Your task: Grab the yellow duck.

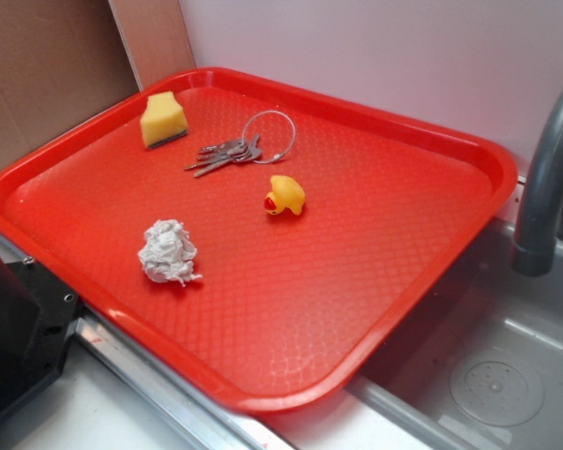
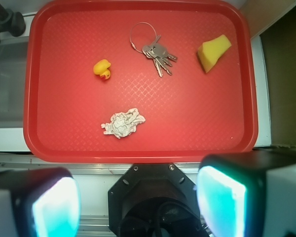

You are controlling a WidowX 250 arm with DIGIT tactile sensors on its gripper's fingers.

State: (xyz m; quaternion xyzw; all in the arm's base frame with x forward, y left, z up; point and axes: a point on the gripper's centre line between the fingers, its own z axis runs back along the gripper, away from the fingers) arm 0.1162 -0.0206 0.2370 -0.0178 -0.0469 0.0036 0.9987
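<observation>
This looks like a mock kitchen set up as a robot test station. A grey sink basin [image 1: 493, 375] with a round drain sits at the right, and a dark grey curved faucet [image 1: 544, 178] rises over it, both with a plastic, toy-like look. A red cafeteria tray [image 1: 375, 309] rests partly over the basin's edge and partly on a pale surface [image 1: 84, 417] with a metal rim. Behind the tray's far edge stands a plain white wall [image 1: 375, 47], and at its far left corner a sheet of brown cardboard [image 1: 47, 75] and a wooden board [image 1: 155, 37] lean as makeshift backdrops.
</observation>
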